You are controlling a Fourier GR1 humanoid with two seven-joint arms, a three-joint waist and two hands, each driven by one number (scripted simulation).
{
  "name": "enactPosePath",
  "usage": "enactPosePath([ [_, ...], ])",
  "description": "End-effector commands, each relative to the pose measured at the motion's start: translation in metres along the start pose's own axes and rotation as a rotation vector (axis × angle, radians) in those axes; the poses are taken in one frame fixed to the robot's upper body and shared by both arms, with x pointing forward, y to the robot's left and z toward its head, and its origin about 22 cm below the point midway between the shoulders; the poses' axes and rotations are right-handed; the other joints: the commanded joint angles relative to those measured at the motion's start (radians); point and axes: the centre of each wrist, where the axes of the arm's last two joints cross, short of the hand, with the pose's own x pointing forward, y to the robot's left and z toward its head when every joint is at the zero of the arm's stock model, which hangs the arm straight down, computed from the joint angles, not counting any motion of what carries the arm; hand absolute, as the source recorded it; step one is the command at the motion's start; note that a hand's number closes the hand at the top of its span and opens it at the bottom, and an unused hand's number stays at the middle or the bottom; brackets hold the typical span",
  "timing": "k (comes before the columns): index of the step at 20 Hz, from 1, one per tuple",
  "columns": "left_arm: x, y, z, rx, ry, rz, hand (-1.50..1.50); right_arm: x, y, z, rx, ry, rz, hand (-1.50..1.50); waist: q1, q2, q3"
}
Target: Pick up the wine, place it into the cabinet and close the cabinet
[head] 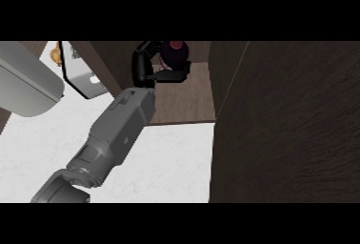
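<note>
Reaching into the open cabinet (183, 102), one hand (151, 64) w/ fingers curled round the wine bottle (175, 55). Bottle sits just beyond the palm, over the cabinet floor, long axis approx. pointing away. Cabinet door (288, 124) stands right of the hand, open.

Cabinet (186, 102) opening narrow, bounded right by the dark door panel (288, 124). Interior partly occupied by left hand (151, 66) and wine (175, 55). Open white table (169, 162) below; grey appliance (28, 86) at left.
</note>
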Motion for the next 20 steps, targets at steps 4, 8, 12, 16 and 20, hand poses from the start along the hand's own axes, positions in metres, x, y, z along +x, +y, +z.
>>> enactPosePath([
  [4, 0.004, 0.017, -0.015, 0.063, 0.052, 0.067, 1.5, 0.012, -0.002, 0.014, 0.028, -0.041, -0.018, -1.5, -0.008, 0.011, -0.004],
  [8, -0.01, 0.016, -0.002, 0.059, 0.043, 0.048, 1.5, 0.007, 0.008, 0.009, 0.033, -0.043, -0.03, -1.5, -0.007, 0.013, -0.004],
  [12, -0.008, 0.015, -0.005, 0.055, 0.032, -0.013, 1.5, 0.023, 0.005, 0.024, 0.048, -0.039, 0.012, -1.5, -0.015, 0.01, -0.004],
  [16, -0.025, 0.029, 0.008, 0.07, 0.048, -0.038, -1.5, 0.016, 0.009, 0.013, 0.043, -0.047, -0.009, -1.5, -0.011, 0.013, -0.005],
  [20, -0.012, 0.021, -0.003, 0.052, 0.051, -0.095, -1.5, 0.006, 0.003, 0.0, 0.019, -0.033, 0.007, -1.5, -0.004, 0.014, -0.004],
])
